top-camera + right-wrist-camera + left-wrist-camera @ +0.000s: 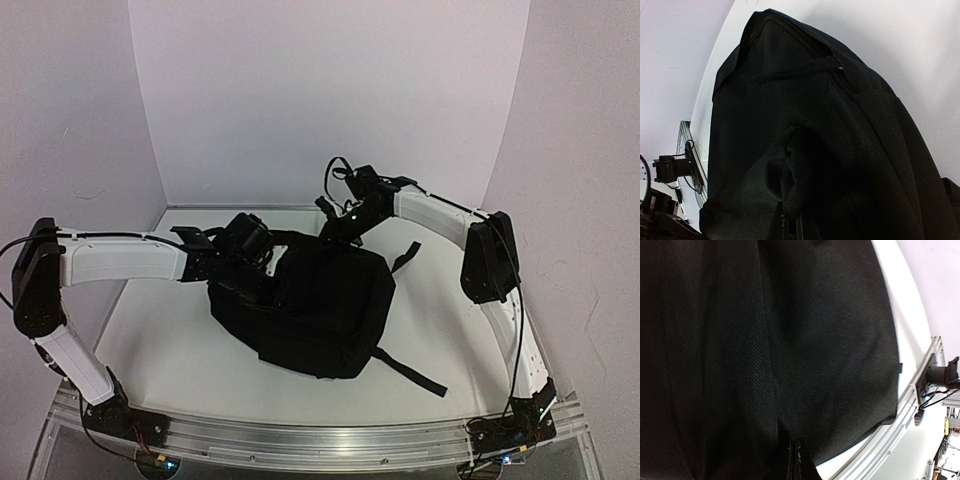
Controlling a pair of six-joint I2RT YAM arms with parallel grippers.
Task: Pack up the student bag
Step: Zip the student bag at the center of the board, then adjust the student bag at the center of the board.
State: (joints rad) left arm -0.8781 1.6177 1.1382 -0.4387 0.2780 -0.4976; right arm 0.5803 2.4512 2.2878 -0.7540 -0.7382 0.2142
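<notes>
The student bag is a large soft black backpack lying closed in the middle of the white table. My left gripper sits on its upper left part. In the left wrist view the bag fills most of the frame, and the left gripper is shut, with a fold of the fabric drawn into its tips. My right gripper is at the bag's far edge. In the right wrist view it is shut on a puckered ridge of the bag. A zipper line runs across the top.
One black strap trails toward the front right of the table, another lies at the bag's far right. An aluminium rail borders the near edge. White walls close in the left, back and right sides.
</notes>
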